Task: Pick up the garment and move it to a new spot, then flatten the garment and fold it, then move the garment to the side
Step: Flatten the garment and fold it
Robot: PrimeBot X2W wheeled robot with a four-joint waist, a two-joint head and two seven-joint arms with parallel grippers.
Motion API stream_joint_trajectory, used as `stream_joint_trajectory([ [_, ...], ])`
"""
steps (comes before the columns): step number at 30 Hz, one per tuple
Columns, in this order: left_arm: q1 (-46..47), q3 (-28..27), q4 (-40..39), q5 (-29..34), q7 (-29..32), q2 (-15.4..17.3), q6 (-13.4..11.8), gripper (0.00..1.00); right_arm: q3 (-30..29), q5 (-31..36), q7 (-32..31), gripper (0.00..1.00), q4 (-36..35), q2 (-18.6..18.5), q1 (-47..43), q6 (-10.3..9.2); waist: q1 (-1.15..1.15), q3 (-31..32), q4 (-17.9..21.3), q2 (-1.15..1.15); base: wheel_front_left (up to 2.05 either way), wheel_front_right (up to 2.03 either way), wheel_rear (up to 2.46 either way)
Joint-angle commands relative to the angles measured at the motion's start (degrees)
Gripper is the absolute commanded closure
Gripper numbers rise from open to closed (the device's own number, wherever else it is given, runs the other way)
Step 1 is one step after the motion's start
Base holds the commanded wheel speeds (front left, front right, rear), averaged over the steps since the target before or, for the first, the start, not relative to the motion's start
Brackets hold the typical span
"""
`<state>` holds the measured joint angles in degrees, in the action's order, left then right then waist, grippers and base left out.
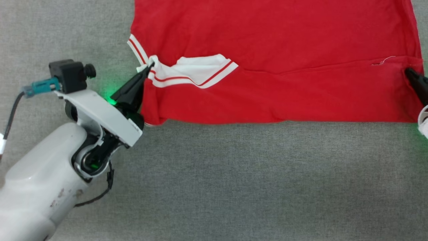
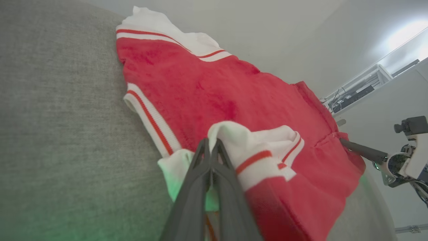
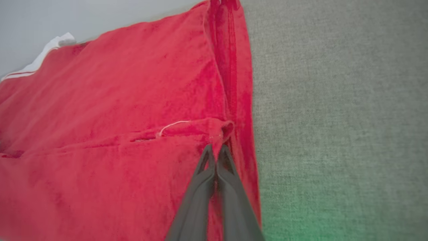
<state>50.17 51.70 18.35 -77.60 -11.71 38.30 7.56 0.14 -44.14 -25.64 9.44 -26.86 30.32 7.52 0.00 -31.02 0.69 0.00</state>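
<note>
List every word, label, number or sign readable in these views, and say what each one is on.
Readable text: none.
garment: the parts showing are red cloth and red-and-white striped trim, with no characters on them.
white wrist housing of the left arm: a tiny dark marking near its edge, too small to read.
shelf clutter in the background of the left wrist view: too blurred to read.

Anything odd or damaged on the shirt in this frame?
Yes. By the right gripper, the folded hem of the garment shows a loose white thread and a small gap in the stitching, as if the seam is coming undone. The white sleeve pinched by the left gripper lies bunched and twisted, not flat.
</note>
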Motion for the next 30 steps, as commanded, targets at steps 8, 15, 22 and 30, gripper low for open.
stream_joint_trajectory([
  [8, 1.3, 2.8, 5.7, 0.4, -1.5, 0.9, -0.2, 0.0, 3.6, -0.2, 4.3, 0.0, 3.3, -1.0, 1.4, -0.07, 0.0, 2.4, 0.1, 0.0, 0.0, 0.0, 0.0],
  [15, 4.7, 6.6, 4.9, 4.3, 2.0, 5.4, -0.2, 0.0, 3.8, -1.5, 6.9, 0.0, 3.9, -2.3, -1.7, -0.07, 0.0, 8.2, -0.8, 0.0, 0.0, 0.0, 0.0],
  [22, 5.6, 8.2, -2.1, -1.9, 16.9, 8.7, -4.3, 0.0, 3.0, -2.4, 8.1, 0.0, 3.0, -2.3, -3.5, -0.07, 0.0, 12.0, -1.2, 0.0, 0.0, 0.0, 0.0],
  [30, 4.8, 12.1, -13.9, -8.4, 34.4, 12.6, -13.0, 0.0, 3.4, -2.9, 8.2, 0.0, 2.2, -1.2, -3.7, -0.08, 0.0, 11.6, 0.7, 0.0, 0.0, 0.0, 0.0],
])
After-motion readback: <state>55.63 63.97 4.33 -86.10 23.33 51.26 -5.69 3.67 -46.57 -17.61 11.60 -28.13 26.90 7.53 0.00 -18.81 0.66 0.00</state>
